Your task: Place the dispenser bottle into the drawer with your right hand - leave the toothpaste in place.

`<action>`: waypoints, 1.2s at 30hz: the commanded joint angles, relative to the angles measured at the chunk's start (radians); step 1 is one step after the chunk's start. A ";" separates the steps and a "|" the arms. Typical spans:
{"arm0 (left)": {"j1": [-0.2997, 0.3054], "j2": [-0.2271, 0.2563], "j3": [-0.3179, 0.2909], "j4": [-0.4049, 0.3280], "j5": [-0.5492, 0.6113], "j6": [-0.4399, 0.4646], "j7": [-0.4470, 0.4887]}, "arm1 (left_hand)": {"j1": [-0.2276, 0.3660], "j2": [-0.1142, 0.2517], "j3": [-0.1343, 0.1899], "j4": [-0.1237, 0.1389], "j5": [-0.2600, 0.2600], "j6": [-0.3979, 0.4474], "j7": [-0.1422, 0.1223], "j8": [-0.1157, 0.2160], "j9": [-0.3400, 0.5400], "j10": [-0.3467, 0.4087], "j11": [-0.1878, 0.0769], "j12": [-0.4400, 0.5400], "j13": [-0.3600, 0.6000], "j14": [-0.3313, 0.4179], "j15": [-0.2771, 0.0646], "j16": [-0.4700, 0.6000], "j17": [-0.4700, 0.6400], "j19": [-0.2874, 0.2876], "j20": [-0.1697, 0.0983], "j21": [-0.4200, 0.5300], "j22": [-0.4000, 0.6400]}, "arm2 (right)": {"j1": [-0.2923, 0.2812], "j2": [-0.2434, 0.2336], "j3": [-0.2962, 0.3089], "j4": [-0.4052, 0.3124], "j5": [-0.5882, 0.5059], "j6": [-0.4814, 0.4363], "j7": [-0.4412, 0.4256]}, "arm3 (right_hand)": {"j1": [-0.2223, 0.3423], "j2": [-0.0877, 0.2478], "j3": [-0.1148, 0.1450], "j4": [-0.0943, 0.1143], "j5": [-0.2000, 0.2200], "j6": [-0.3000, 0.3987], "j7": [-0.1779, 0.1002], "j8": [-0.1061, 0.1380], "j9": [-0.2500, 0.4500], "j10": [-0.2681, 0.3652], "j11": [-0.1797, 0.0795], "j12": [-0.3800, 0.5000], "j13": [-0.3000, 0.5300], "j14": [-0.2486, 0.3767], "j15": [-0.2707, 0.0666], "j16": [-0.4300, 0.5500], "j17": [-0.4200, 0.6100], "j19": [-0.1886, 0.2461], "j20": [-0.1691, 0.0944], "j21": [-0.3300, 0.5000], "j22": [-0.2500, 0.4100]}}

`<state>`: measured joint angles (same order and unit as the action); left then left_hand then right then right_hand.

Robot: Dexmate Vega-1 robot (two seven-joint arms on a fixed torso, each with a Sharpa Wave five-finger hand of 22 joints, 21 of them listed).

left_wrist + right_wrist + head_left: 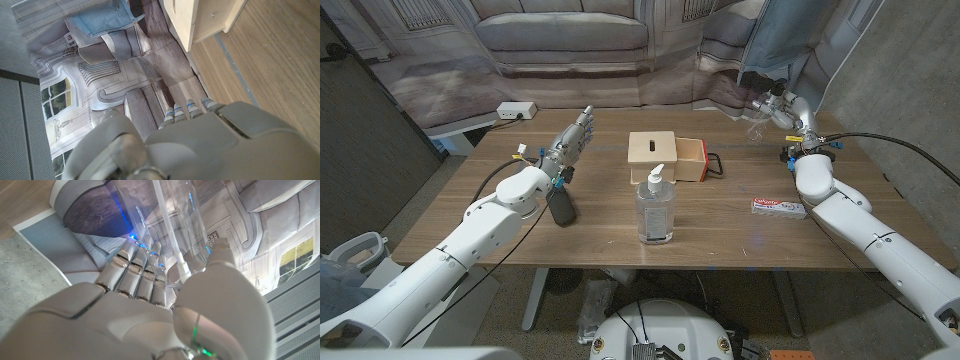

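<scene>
The wooden table [720, 235] carried everything the task needed, set in a loose row across its middle. The wooden box [653, 150] stood at the centre toward the far side. Its drawer [692, 158] was pulled out toward the robot's right, black handle [716, 165] outermost. The opening therefore faced the arm that was to fill it, probably by design.

The left hand [572, 136] was held up over the table just left of the box, fingers apart and gripping nothing. I judged it was parked there to stay clear of the work.

The right hand [782, 105] was raised near the far right edge, well apart from the bottle. A clear, see-through thing [175, 225] lay right against its fingers [135, 275] in the right wrist view. The hand gripped it, holding it up clear of the table.

The dispenser bottle [655, 210] stood upright in front of the box, nearer the robot, with its pump on top and neither hand touching it. It was not yet in the drawer, and reaching it would have called for the right hand to come in and down.

The toothpaste [778, 207] lay flat to the bottle's right, close by the right forearm. A careless sweep on the way in could have knocked it.
</scene>
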<state>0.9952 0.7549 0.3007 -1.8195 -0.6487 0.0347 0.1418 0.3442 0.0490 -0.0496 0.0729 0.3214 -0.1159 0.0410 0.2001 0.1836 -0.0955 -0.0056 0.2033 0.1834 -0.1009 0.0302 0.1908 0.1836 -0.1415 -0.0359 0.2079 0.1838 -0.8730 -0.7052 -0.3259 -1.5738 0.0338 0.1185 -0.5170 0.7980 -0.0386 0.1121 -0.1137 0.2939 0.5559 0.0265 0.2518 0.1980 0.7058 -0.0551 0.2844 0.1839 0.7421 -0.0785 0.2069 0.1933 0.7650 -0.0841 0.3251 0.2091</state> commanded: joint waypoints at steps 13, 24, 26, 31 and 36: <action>-0.024 -0.002 0.012 0.020 0.007 -0.001 -0.030 | 0.005 0.005 -0.006 0.001 0.000 -0.001 -0.001 -0.002 0.005 -0.002 -0.001 -0.002 0.004 -0.004 0.001 0.000 0.003 0.005 -0.012 0.003 0.002 | -0.042 -0.007 0.019 -0.058 0.000 0.021 0.034 | 0.095 0.115 0.002 0.007 -0.006 0.077 -0.075 -0.009 0.002 0.012 -0.003 -0.006 0.003 -0.009 -0.088 -0.005 0.002 -0.017 -0.085 -0.004 0.001; -0.064 -0.008 0.029 0.040 0.012 0.005 -0.056 | 0.006 0.006 -0.008 0.001 -0.001 -0.001 -0.001 -0.003 0.005 -0.002 -0.001 -0.002 0.004 -0.002 -0.002 0.000 0.003 0.005 -0.013 0.003 0.002 | -0.062 -0.013 0.023 -0.080 -0.001 0.016 0.048 | 0.097 0.118 0.001 0.007 -0.009 0.079 -0.077 -0.012 0.002 0.013 -0.005 -0.010 0.004 -0.009 -0.089 -0.005 0.002 -0.018 -0.087 -0.004 0.001; -0.066 -0.008 0.031 0.039 0.011 0.008 -0.059 | 0.007 0.006 -0.008 0.001 -0.001 -0.001 0.000 -0.003 0.005 -0.002 0.000 -0.002 0.004 -0.003 -0.002 0.000 0.003 0.006 -0.013 0.003 0.002 | -0.061 -0.018 0.019 -0.079 -0.001 0.023 0.062 | 0.097 0.118 0.001 0.007 -0.010 0.080 -0.077 -0.012 0.002 0.013 -0.004 -0.011 0.004 -0.009 -0.088 -0.005 0.002 -0.018 -0.087 -0.004 0.001; -0.058 -0.002 0.029 0.021 0.014 0.012 -0.050 | 0.007 0.007 -0.009 0.001 -0.001 -0.001 0.000 -0.003 0.005 -0.001 -0.001 -0.001 0.004 -0.003 -0.001 0.000 0.003 0.005 -0.013 0.003 0.002 | -0.055 -0.018 0.015 -0.074 0.002 0.048 0.082 | 0.098 0.119 0.000 0.007 -0.011 0.081 -0.077 -0.013 0.002 0.014 -0.005 -0.012 0.004 -0.010 -0.088 -0.005 0.003 -0.018 -0.087 -0.004 0.001; -0.043 0.004 0.022 0.004 0.015 0.012 -0.039 | 0.007 0.007 -0.010 0.001 -0.001 -0.001 0.000 -0.002 0.005 -0.001 -0.003 -0.001 0.004 -0.006 -0.001 -0.001 0.003 0.005 -0.013 0.002 0.002 | -0.053 -0.017 0.016 -0.081 0.000 0.051 0.088 | 0.099 0.120 0.000 0.006 -0.012 0.082 -0.077 -0.014 0.002 0.015 -0.005 -0.013 0.004 -0.009 -0.089 -0.005 0.003 -0.018 -0.088 -0.004 0.002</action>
<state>0.9431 0.7512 0.3258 -1.7924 -0.6375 0.0407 0.0938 0.3442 0.0490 -0.0538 0.0685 0.3214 -0.1159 0.0410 0.2002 0.1835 -0.0955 -0.0056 0.2034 0.1835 -0.1010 0.0302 0.1908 0.1835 -0.1416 -0.0359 0.2079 0.1836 -0.9269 -0.7202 -0.3059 -1.6468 0.0336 0.1504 -0.4527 0.7980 -0.0386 0.1134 -0.1124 0.2844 0.5558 0.0264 0.2399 0.1977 0.7058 -0.0551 0.2745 0.1838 0.7338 -0.0730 0.2031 0.1930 0.7472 -0.0768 0.3213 0.2091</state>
